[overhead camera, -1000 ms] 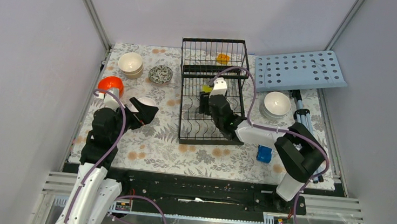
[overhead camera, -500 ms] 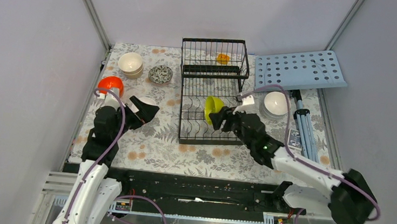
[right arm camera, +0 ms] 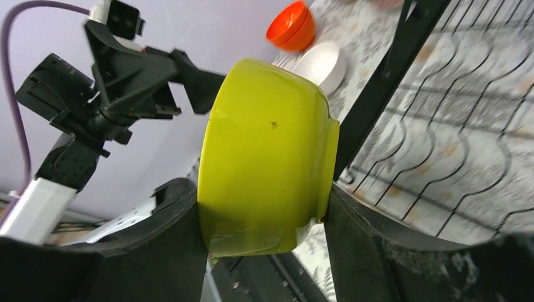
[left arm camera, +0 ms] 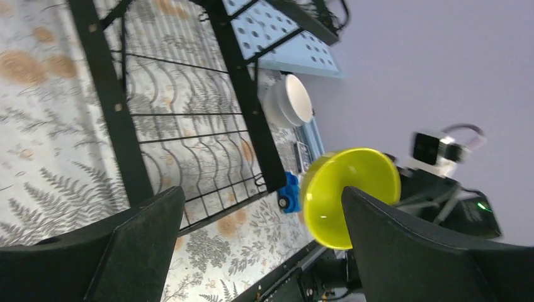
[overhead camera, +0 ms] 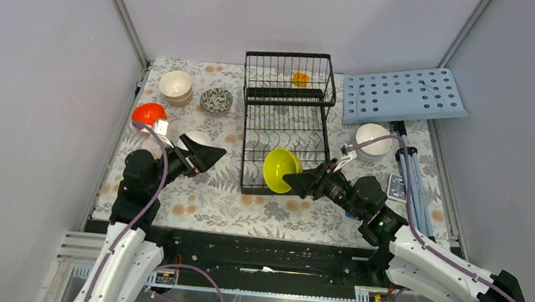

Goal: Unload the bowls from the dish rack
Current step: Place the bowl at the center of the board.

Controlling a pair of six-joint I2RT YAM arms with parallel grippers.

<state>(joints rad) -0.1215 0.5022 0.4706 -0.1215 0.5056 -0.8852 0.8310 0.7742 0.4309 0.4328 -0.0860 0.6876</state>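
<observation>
Yellow-green bowl (overhead camera: 280,169): off the tines, in the air over the near rim of the dish rack (overhead camera: 244,145), tipped on its side, mouth facing the left arm.

Right gripper (overhead camera: 298,181): jaws part-way apart and clamped on the bowl, one finger either side. Exactly where the pads bite cannot be made out.

Left gripper (overhead camera: 214,154): jaws spread wide, holding nothing, aimed at the bowl's mouth from across the rack's near-left corner.

Step in hand, as judged: carry the bowl clear and either pass it across or set it down. To do it well, keep it above the rack's rim wire, level it mouth-up before lowering, seat the foot on bare cloth and only then let go. A glossy wall may slip if tilted further.

Surface: floral cloth (overhead camera: 209,197), already bearing an orange bowl (overhead camera: 149,114), stacked white bowls (overhead camera: 176,84), a dark patterned bowl (overhead camera: 216,100), and a white bowl (overhead camera: 373,139) to the right. Light-blue perforated board (overhead camera: 401,93) lies far right. Plain grey walls enclose three sides.
</observation>
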